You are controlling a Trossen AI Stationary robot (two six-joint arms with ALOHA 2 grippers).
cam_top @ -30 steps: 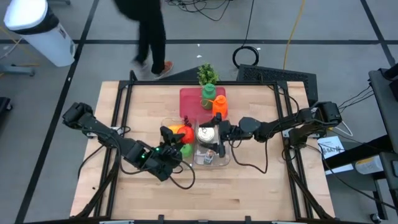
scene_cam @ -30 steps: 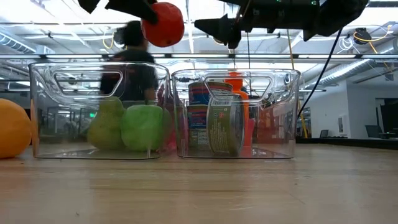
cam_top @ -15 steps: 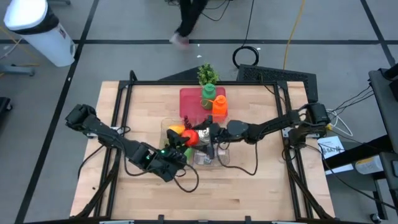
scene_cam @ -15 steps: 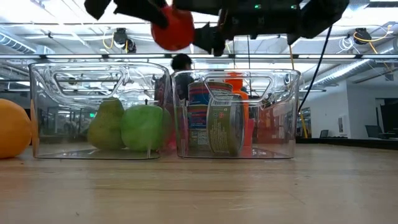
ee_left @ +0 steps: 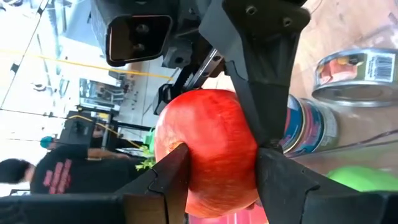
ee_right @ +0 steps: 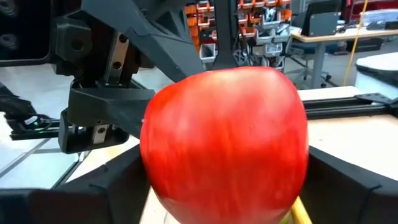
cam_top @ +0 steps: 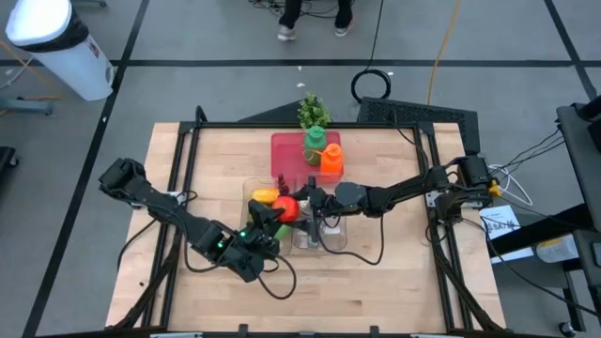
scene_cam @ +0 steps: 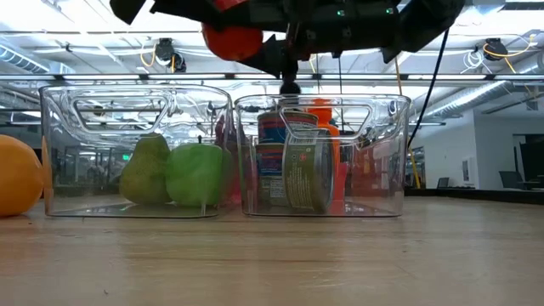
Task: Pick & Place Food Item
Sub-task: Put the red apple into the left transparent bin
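Observation:
A red apple hangs in the air above two clear bins, with my left gripper shut on it. My right gripper reaches in level from the table's right, open, one finger on each side of the same apple. In the low view the apple is above the gap between the left bin and the right bin. The left bin holds a pear and a green apple, and the right bin holds cans. My left gripper pinches the apple's two opposite sides between its fingers. It comes slanting from the table's near left and points slightly down. The apple is clear of the bins. My right gripper's fingers flank the apple from the right; I cannot tell whether they touch it.
An orange lies on the table left of the bins. A yellow fruit lies in the left bin. Behind the bins a red tray carries a green bottle and an orange bottle. A small plant stands at the far edge.
My right gripper has moved toward the table's left and a little down, from over the right bin to the apple, and its fingers now stand on either side of the fruit. The apple has stayed aloft in my left gripper. A person has walked past behind the table.

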